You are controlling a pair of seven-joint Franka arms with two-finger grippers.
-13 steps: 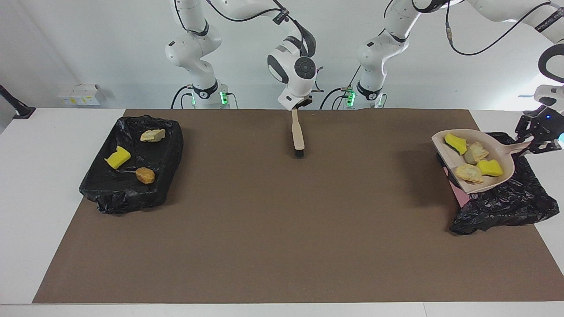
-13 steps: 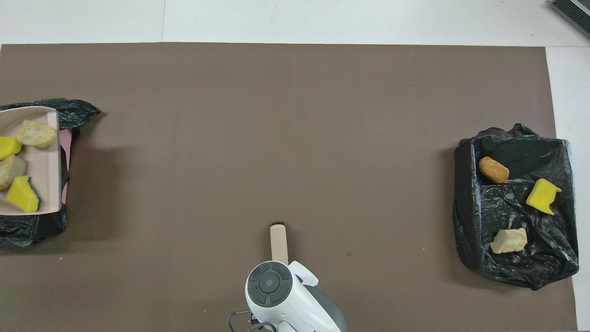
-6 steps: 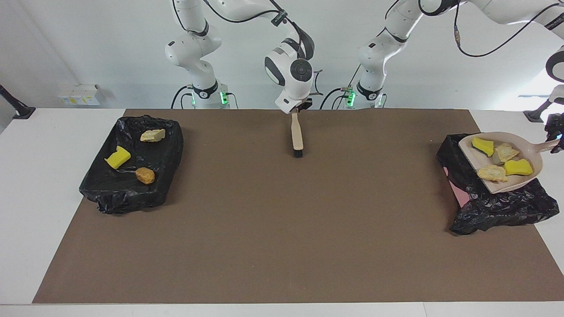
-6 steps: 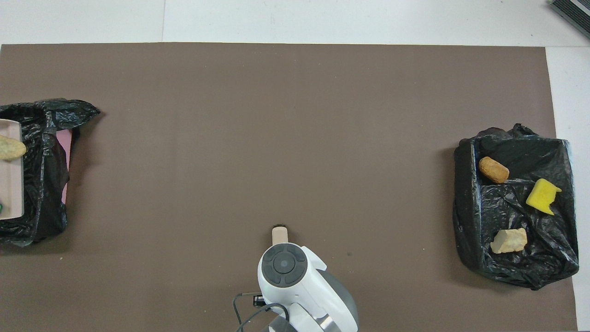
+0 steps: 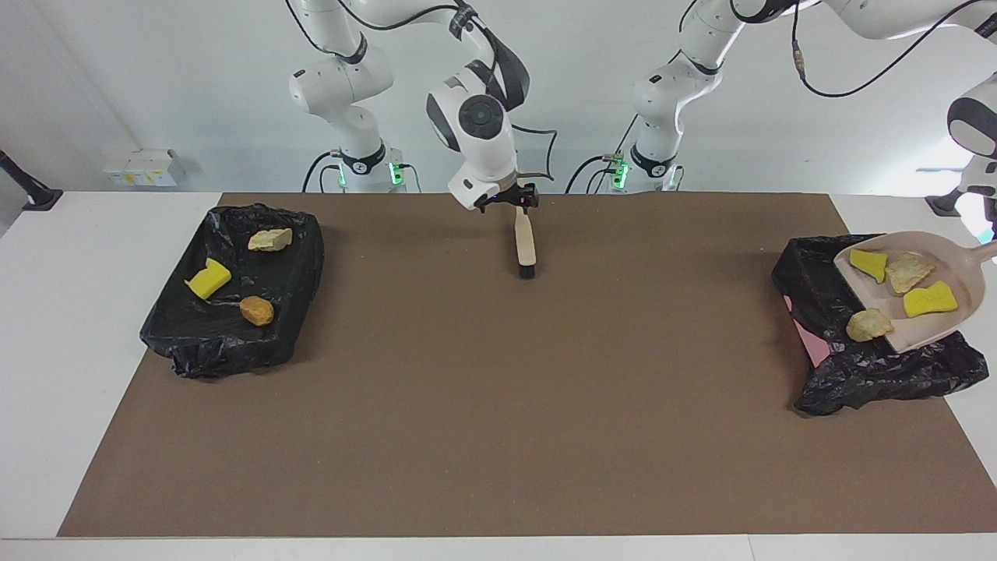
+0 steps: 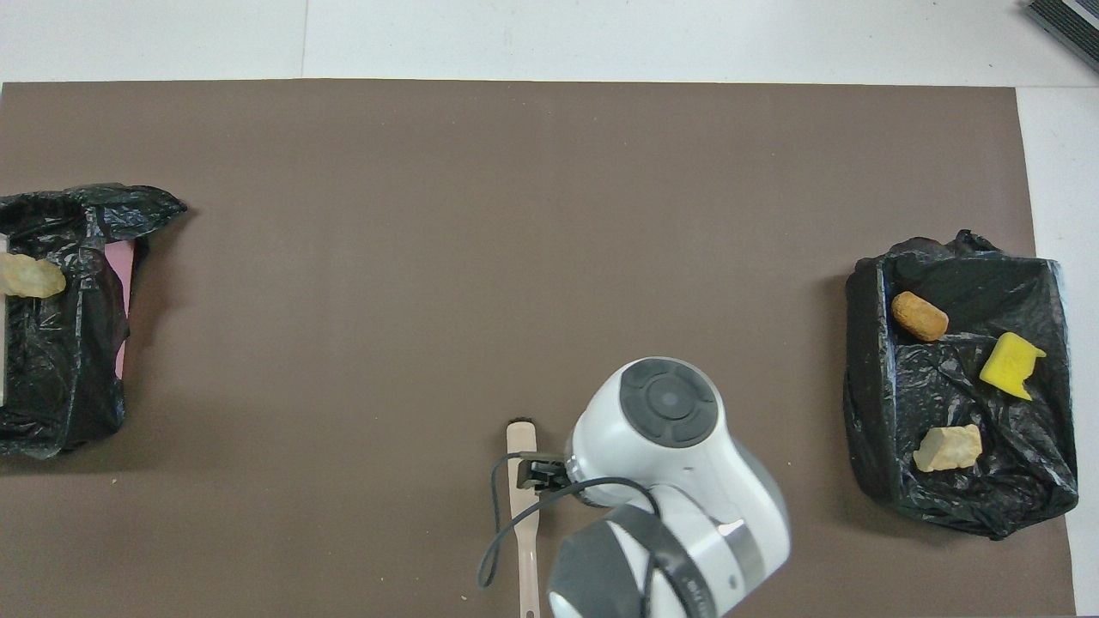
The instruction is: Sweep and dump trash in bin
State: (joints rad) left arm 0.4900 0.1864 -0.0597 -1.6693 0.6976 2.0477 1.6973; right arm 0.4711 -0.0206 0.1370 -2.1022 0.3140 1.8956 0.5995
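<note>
A beige dustpan point(image 5: 942, 319) hangs tilted over the black-bagged bin point(image 5: 888, 370) at the left arm's end. Its handle runs off the view's edge, where my left gripper is out of sight below its wrist point(image 5: 974, 128). In the pan lie two yellow wedges point(image 5: 868, 263) point(image 5: 931, 300) and a tan lump point(image 5: 907, 271); another tan lump point(image 5: 868, 325) point(image 6: 30, 276) sits at the lowered lip. The beige brush point(image 5: 526, 243) point(image 6: 522, 498) lies flat on the mat near the robots. My right gripper point(image 5: 507, 202) point(image 6: 539, 472) is moving away, open, well above its handle.
A second black-lined tray point(image 5: 308, 265) point(image 6: 867, 343) sits at the right arm's end, holding a tan lump point(image 5: 270, 239), a yellow wedge point(image 5: 208, 279) and an orange-brown lump point(image 5: 257, 310). A brown mat point(image 5: 498, 405) covers the table; white table edge surrounds it.
My right gripper opened and let go of the brush, its hand rising away from it. The left arm carried the dustpan further over the bin and tilted it; one tan lump slid to the lip.
</note>
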